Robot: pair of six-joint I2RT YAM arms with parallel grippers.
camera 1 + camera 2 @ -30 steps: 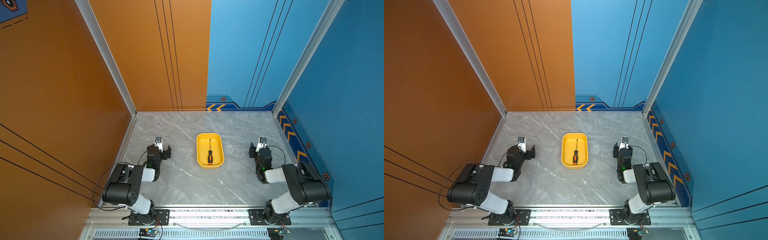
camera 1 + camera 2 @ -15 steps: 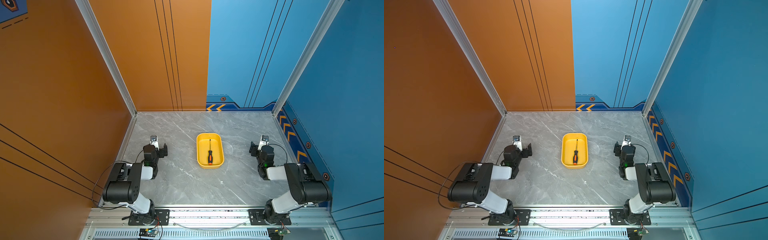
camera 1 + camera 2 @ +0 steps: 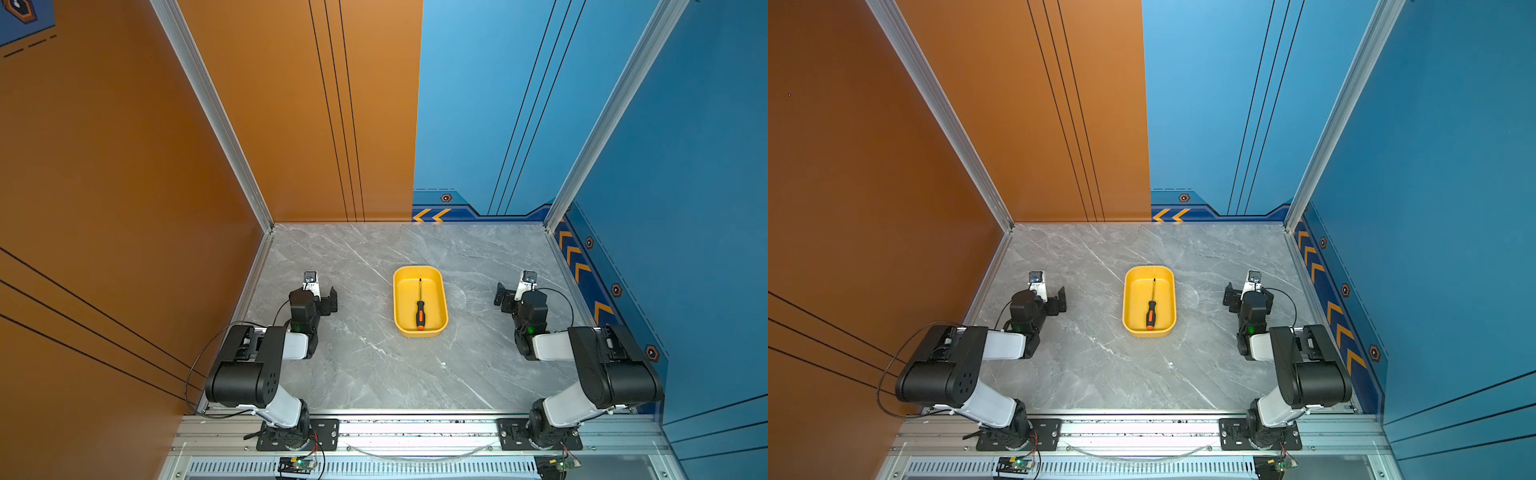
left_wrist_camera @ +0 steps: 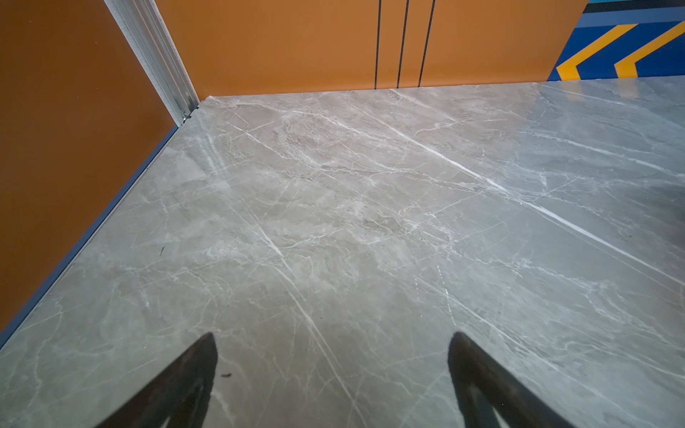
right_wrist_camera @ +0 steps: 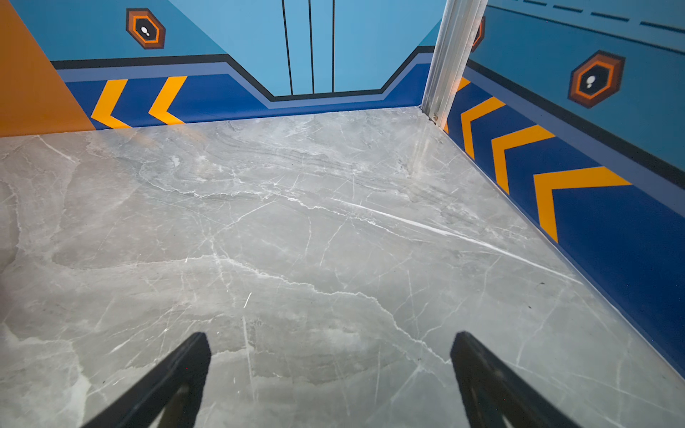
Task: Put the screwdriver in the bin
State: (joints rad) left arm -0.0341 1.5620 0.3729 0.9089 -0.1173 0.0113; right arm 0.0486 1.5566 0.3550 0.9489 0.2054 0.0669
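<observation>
Small screwdriver point(image 3: 419, 309), black handle w/ orange bands, lies flat inside the shallow yellow plastic bin point(image 3: 419, 333) (looks done). Left gripper point(image 4: 331, 337) and right gripper point(image 5: 331, 335) both spread apart, empty, well away; only risk: an arm swinging in, nudging the bin

Grey marble-patterned worktop point(image 3: 374, 374) carrying a shallow yellow plastic bin point(image 3: 397, 299) with rounded corners, near its centre. A small screwdriver point(image 3: 420, 309) with a black, orange-banded handle lies flat inside the bin, its thin shaft towards the worktop's far edge. The left gripper point(image 3: 328, 300) and right gripper point(image 3: 503, 297) flank the bin, each well apart from it.
</observation>
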